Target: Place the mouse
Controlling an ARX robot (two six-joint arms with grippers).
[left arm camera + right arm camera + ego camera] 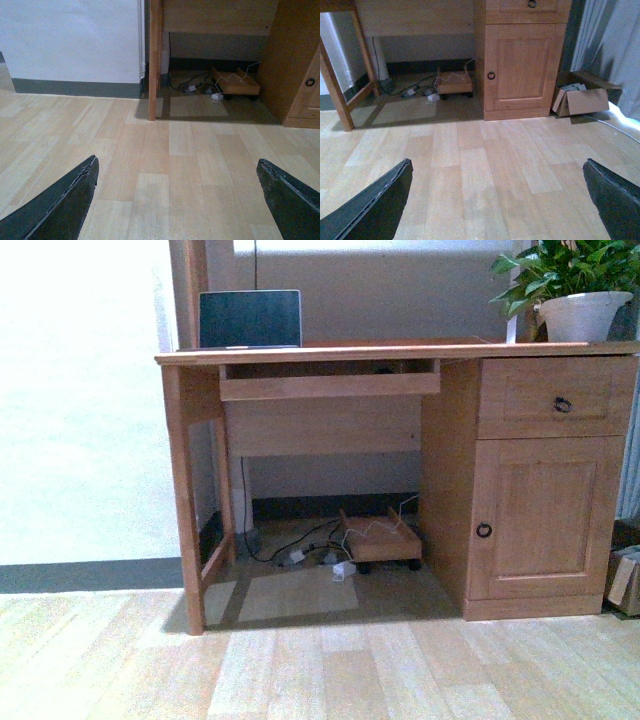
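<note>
A wooden desk (400, 351) stands ahead with an open laptop (250, 318) on its left end. A keyboard tray (328, 386) is pushed in under the top. A small dark shape (385, 369) lies on it, too small to tell whether it is the mouse. My left gripper (176, 160) is open over bare wood floor, with nothing between its dark fingers (60, 205). My right gripper (497, 161) is also open over the floor, its fingers (375, 210) wide apart. Neither arm shows in the front view.
A potted plant (580, 300) stands on the desk's right end, above a drawer (556, 398) and a cabinet door (540, 515). Cables and a small wheeled board (380, 538) lie under the desk. A cardboard box (580, 100) and a curtain (607, 40) are right of the cabinet.
</note>
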